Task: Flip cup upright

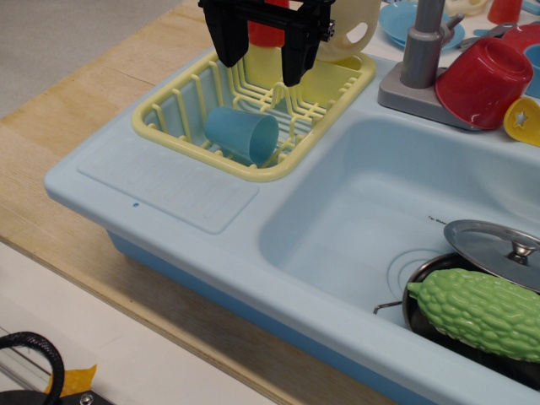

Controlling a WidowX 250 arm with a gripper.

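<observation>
lying on its side in the yellow rack (173,126), the cup (242,134) shows its mouth; claw (263,61) wide above.

One printed mark was found: a short line of tiny black lettering on the inner far wall of the light-blue sink (354,211), just above the pot lid (498,245). It began with what looked like "The", but the rest was too small and blurred to read. No legible text, number, brand or sign was seen on any other item in view.
</observation>
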